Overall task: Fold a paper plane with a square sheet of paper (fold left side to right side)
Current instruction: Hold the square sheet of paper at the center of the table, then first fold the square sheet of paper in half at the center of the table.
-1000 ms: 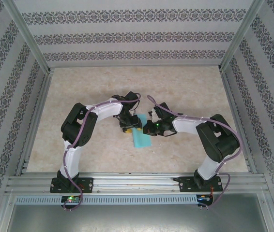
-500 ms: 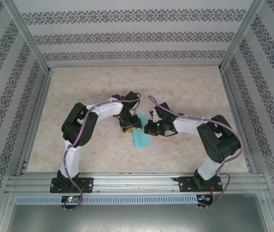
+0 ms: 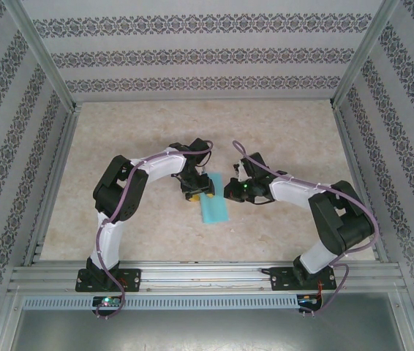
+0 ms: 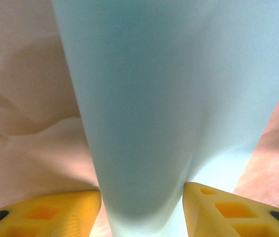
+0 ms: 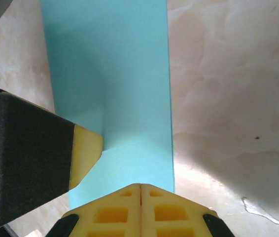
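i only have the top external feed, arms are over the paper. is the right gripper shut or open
Observer: The right gripper is shut, yellow fingertips pressed together over the near edge of the square sheet of paper.
Operator: and the left one
Observer: The left gripper stands part open, the paper bulging up between its yellow fingers.
Operator: is the sheet flat near it
Observer: No, it curves up in a hump toward the left wrist camera.

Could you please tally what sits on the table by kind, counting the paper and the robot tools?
Turquoise paper sheet: 1
Robot tools, left tool and right tool: 2
Total: 3
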`<state>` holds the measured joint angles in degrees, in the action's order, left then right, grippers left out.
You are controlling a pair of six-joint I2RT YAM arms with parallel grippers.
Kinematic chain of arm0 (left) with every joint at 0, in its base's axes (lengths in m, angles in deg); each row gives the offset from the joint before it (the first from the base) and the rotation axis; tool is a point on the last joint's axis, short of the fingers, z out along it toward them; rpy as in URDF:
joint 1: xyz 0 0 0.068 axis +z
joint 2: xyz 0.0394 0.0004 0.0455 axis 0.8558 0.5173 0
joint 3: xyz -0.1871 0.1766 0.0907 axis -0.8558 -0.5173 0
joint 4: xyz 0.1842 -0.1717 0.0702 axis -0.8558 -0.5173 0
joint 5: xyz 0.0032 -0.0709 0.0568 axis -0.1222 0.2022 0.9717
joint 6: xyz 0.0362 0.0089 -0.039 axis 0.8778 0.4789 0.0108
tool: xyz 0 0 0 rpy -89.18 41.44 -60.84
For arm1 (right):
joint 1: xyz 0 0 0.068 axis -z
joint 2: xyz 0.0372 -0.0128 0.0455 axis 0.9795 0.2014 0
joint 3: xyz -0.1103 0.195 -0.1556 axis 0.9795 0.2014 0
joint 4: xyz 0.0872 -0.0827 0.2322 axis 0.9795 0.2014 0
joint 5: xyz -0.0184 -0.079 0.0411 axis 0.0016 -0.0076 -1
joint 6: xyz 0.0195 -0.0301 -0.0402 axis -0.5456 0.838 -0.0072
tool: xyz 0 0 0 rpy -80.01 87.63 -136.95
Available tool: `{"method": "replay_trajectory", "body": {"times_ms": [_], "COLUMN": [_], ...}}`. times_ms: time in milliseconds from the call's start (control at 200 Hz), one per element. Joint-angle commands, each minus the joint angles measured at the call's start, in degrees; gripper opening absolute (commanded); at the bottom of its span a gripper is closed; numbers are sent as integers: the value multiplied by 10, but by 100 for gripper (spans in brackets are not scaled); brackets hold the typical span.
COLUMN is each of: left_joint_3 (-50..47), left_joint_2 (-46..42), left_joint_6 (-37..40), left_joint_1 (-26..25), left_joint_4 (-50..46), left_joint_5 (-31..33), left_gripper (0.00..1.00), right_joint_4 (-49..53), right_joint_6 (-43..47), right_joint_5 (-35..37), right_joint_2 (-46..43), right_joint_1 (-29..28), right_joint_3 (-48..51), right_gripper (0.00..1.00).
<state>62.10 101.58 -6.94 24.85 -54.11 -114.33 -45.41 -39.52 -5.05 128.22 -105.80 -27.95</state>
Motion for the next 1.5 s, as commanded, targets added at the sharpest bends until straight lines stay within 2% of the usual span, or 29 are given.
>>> {"method": "replay_trajectory", "body": {"times_ms": [0,255,545,655,819,954,1089,1154,1264,1364,1434,1499], "left_joint_3": [-44,-44,-48,-53,-91,-122,-151,-167,-196,-229,-246,-256], "left_joint_2": [122,122,116,100,24,-77,-172,-200,-216,-208,-199,-191], "left_joint_6": [22,22,24,26,25,34,53,59,48,19,4,-2], "left_joint_1": [-21,-21,-21,-20,-3,19,36,38,38,38,37,35], "left_joint_4": [120,119,123,126,149,155,161,177,219,295,341,371], "left_joint_5": [-5,-4,-3,1,13,44,67,41,-33,-108,-141,-163], "left_gripper": [51,51,51,56,64,72,75,70,50,29,19,14], "right_joint_4": [-7,-14,53,61,58,60,60,59,60,61,61,60], "right_joint_6": [1,-5,21,27,24,25,24,23,21,20,19,19], "right_joint_5": [-18,-15,11,13,15,17,24,27,32,35,36,36], "right_joint_2": [31,69,91,100,110,117,118,117,117,117,117,117], "right_joint_1": [-19,-30,-21,-19,-21,-23,-24,-24,-24,-24,-25,-25], "right_joint_3": [-17,-31,-26,-21,-14,-16,-13,-10,-7,-6,-5,-4], "right_gripper": [8,7,0,0,0,0,0,0,0,0,0,0]}}
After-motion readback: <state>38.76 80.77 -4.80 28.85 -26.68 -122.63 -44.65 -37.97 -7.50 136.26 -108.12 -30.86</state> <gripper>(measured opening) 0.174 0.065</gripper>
